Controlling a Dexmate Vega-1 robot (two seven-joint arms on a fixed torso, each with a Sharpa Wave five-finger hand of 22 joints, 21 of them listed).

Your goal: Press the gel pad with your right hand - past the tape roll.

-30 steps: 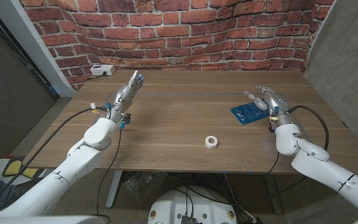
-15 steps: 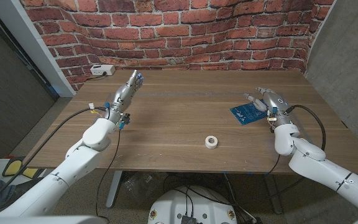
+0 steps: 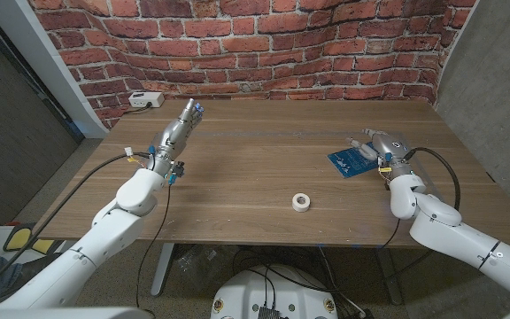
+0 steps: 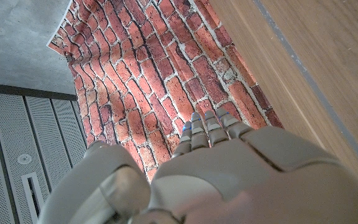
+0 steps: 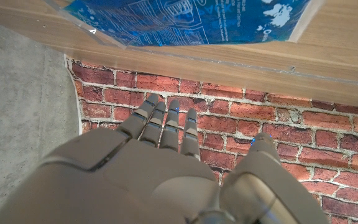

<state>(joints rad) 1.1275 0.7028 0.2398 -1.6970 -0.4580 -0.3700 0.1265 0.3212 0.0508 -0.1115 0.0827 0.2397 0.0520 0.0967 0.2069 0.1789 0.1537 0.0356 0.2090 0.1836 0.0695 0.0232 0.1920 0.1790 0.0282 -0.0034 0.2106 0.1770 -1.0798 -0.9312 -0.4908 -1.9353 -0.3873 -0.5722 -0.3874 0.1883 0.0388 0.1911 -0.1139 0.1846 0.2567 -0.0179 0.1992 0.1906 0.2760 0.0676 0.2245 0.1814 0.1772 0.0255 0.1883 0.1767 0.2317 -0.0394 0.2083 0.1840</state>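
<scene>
The blue gel pad (image 3: 352, 162) lies flat on the right half of the wooden table (image 3: 255, 159), and it also covers some of the table part of the right wrist view as the gel pad (image 5: 191, 18). A small white tape roll (image 3: 302, 202) sits nearer the front edge, to the left of the pad. My right hand (image 3: 381, 145) is at the pad's far right corner, fingers (image 5: 166, 124) straight and close together, holding nothing. Whether it touches the pad I cannot tell. My left hand (image 3: 181, 129) stands far off on the left, fingers (image 4: 207, 127) stretched out, empty.
A white box (image 3: 146, 100) with a cable sits at the table's back left corner. A brick-pattern backdrop (image 3: 255, 44) hangs behind the table. Bare wood lies between the two hands. The table's right edge runs close to my right forearm.
My right hand has sunk a little and drawn slightly nearer beside the gel pad's right edge. The left arm, the pad and the tape roll have stayed put.
</scene>
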